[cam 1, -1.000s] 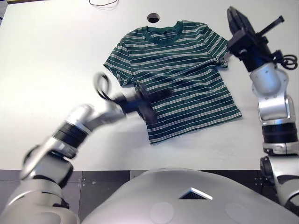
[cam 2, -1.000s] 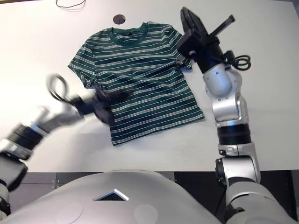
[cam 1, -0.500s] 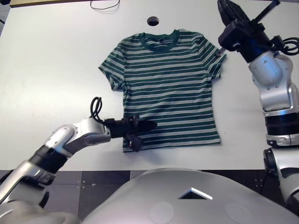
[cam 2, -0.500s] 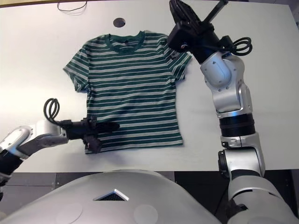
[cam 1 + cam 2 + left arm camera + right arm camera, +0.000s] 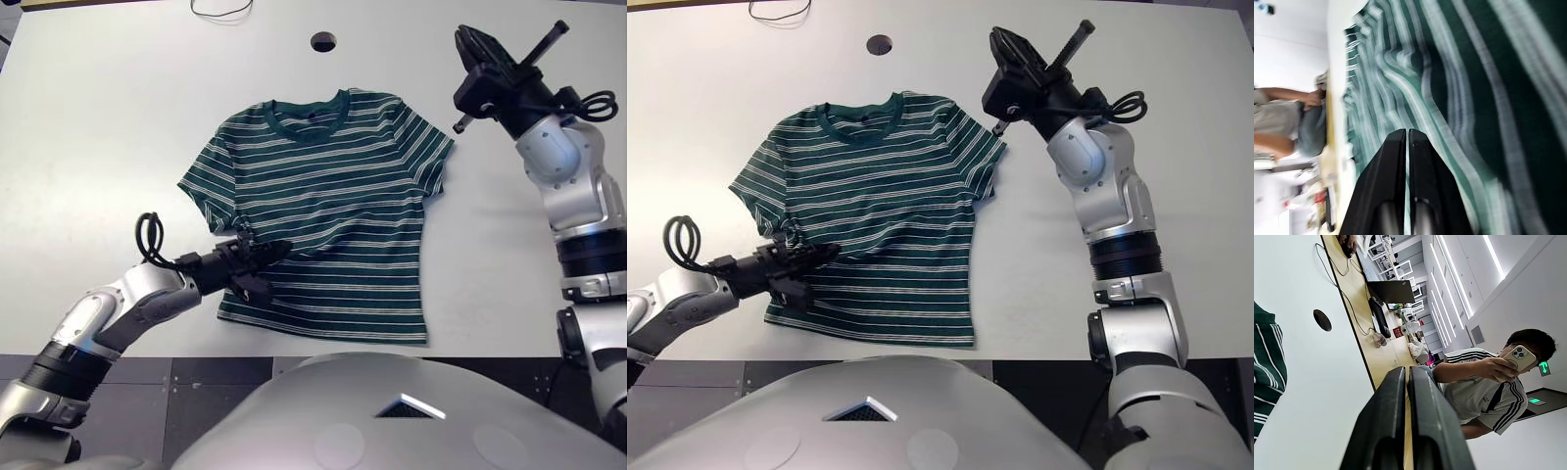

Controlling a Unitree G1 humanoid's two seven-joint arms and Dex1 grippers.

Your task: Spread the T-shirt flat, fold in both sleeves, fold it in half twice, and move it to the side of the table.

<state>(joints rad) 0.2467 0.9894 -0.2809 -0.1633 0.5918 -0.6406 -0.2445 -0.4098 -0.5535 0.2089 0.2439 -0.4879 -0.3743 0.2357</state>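
Note:
A dark green T-shirt (image 5: pixel 333 215) with white stripes lies face up and mostly flat on the white table (image 5: pixel 98 147), collar toward the far edge. My left gripper (image 5: pixel 282 249) lies low over the shirt's left side near the hem. Its fingers are shut on a pinch of the fabric, which puckers there (image 5: pixel 1407 131). My right gripper (image 5: pixel 472 41) hangs shut and empty above the bare table, just past the shirt's right sleeve (image 5: pixel 434 157), pointing away from me. That sleeve's edge (image 5: pixel 1266 357) shows in the right wrist view.
A round cable hole (image 5: pixel 323 41) sits in the table beyond the collar, and a thin black cable (image 5: pixel 220 8) lies at the far edge. Bare table spreads to the left and right of the shirt. The near table edge runs just below the hem.
The shirt has turned square and slid toward me and to the left, drawn by my left gripper. My right gripper stays above the table.

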